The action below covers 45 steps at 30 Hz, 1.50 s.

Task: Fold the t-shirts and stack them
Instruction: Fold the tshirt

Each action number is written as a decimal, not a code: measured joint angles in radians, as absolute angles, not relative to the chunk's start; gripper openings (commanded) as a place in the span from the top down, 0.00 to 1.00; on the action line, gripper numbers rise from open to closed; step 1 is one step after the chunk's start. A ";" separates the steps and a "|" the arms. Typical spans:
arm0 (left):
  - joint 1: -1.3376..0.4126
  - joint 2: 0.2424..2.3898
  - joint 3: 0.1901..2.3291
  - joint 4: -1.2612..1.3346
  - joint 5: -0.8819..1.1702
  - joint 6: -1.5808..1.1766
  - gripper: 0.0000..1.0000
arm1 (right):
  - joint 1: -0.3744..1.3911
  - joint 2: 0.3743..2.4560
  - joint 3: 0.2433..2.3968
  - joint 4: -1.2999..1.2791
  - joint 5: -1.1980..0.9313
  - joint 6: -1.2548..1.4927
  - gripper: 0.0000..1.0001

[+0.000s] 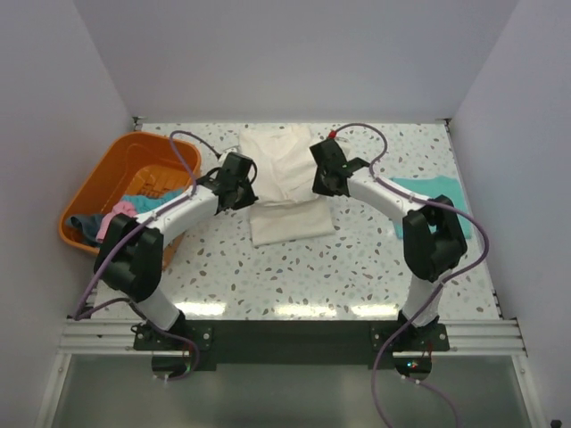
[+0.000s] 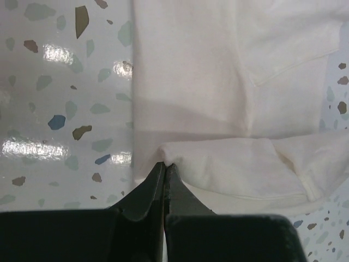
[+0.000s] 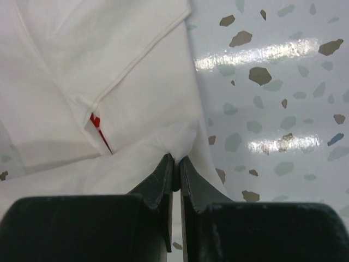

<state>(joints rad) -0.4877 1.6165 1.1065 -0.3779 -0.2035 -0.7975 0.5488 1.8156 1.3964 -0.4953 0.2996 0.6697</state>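
Note:
The cream-white t-shirt lies partly folded at the table's middle back. My left gripper is shut on its left edge; in the left wrist view the tips pinch a fold of the white cloth. My right gripper is shut on the right edge; in the right wrist view the tips pinch the white cloth, and a sliver of the red logo shows under a fold. The teal-green t-shirt lies at the right behind the right arm.
An orange plastic basket with blue and pink clothes stands at the back left, close to the left arm. White walls enclose the speckled table on three sides.

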 measured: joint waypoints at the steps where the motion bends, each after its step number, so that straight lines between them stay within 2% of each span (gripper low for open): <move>1: -0.479 1.636 1.120 -0.375 -0.198 -0.791 1.00 | 0.545 1.834 1.411 -0.496 0.295 0.668 1.00; 9: -0.437 1.766 1.193 -0.360 -0.186 -0.770 1.00 | 0.524 1.950 1.486 -0.482 0.268 0.654 1.00; 10: -0.431 1.776 1.195 -0.360 -0.183 -0.770 1.00 | 0.522 1.963 1.497 -0.480 0.266 0.654 0.96; 11: -0.424 1.787 1.202 -0.361 -0.179 -0.770 0.96 | 0.519 1.979 1.509 -0.479 0.263 0.653 0.82; 12: -0.418 1.801 1.211 -0.361 -0.178 -0.770 0.73 | 0.517 1.993 1.522 -0.477 0.259 0.653 0.79; 13: -0.412 1.813 1.222 -0.361 -0.178 -0.763 0.63 | 0.514 2.008 1.535 -0.477 0.257 0.649 0.76; 14: -0.408 1.822 1.230 -0.360 -0.178 -0.764 0.52 | 0.512 2.022 1.546 -0.475 0.253 0.648 0.61; 15: -0.405 1.829 1.237 -0.360 -0.176 -0.767 0.30 | 0.510 2.030 1.554 -0.474 0.252 0.650 0.54; 16: -0.402 1.831 1.239 -0.360 -0.175 -0.760 0.20 | 0.508 2.038 1.563 -0.475 0.249 0.645 0.48; 17: -0.399 1.831 1.240 -0.359 -0.173 -0.764 0.13 | 0.504 2.043 1.573 -0.476 0.244 0.640 0.33; 19: -0.399 1.831 1.243 -0.357 -0.169 -0.764 0.00 | 0.500 2.044 1.589 -0.481 0.242 0.633 0.21; 20: -0.398 1.830 1.243 -0.357 -0.167 -0.764 0.00 | 0.498 2.044 1.600 -0.482 0.241 0.629 0.02; 26: -0.398 1.742 1.194 -0.345 -0.143 -0.764 0.00 | 0.496 1.985 1.556 -0.464 0.218 0.622 0.01; 35: -0.431 1.464 0.871 -0.278 -0.050 -0.774 0.00 | 0.496 1.652 1.125 -0.402 0.141 0.664 0.01; 40: -0.480 1.434 0.738 -0.249 -0.010 -0.799 0.01 | 0.496 1.596 1.004 -0.377 0.113 0.673 0.04; 41: -0.480 1.434 0.720 -0.245 -0.003 -0.803 0.03 | 0.496 1.597 0.993 -0.372 0.109 0.673 0.07; 44: -0.480 1.433 0.688 -0.212 0.015 -0.819 0.17 | 0.495 1.597 0.974 -0.352 0.097 0.678 0.16; 45: -0.480 1.432 0.685 -0.196 0.022 -0.824 0.27 | 0.494 1.598 0.970 -0.345 0.091 0.680 0.18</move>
<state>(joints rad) -0.4801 1.4322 0.6846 -0.1963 0.0223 -0.8238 0.4942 1.5978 0.9703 -0.3447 0.0906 0.6796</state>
